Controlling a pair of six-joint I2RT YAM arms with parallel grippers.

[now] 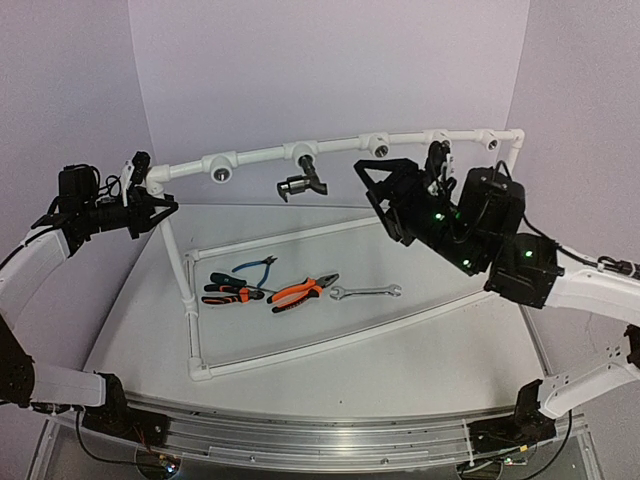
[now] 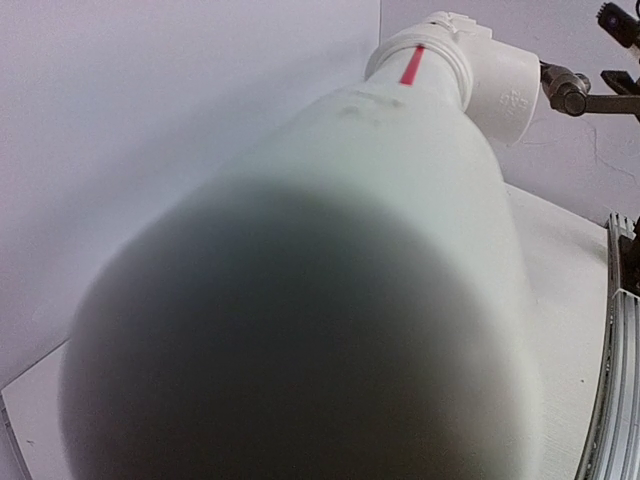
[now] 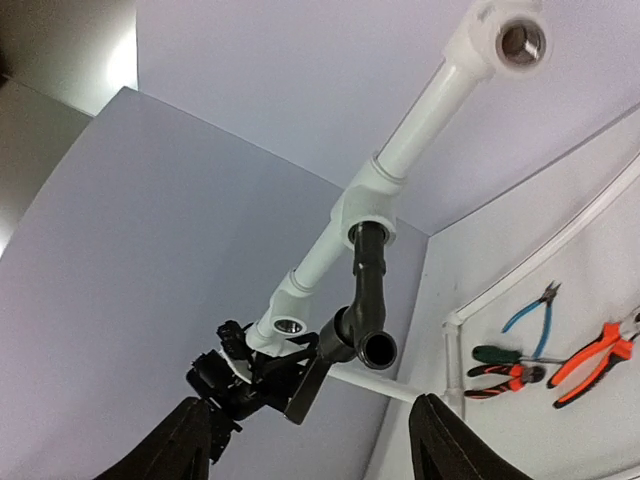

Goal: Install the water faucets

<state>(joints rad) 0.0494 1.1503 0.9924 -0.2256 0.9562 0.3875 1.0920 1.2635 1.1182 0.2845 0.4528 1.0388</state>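
Observation:
The dark faucet (image 1: 300, 184) hangs from a tee fitting (image 1: 300, 153) on the white pipe rail (image 1: 260, 154). In the right wrist view the faucet (image 3: 366, 300) sits screwed into the tee (image 3: 368, 205), its spout facing the camera and its lever pointing down-left. My right gripper (image 1: 373, 196) stands open just right of the faucet. Its two fingertips (image 3: 188, 440) are spread wide and touch nothing. My left gripper (image 1: 150, 205) is clamped on the rail's left end. The pipe (image 2: 400, 200) fills the left wrist view and hides the fingers.
On the table inside the pipe frame lie blue-handled cutters (image 1: 255, 268), orange-handled pliers (image 1: 303, 291), black-and-orange pliers (image 1: 232, 293) and a silver wrench (image 1: 366, 292). Several empty tee sockets (image 1: 221, 170) line the rail. Purple walls close in behind and at both sides.

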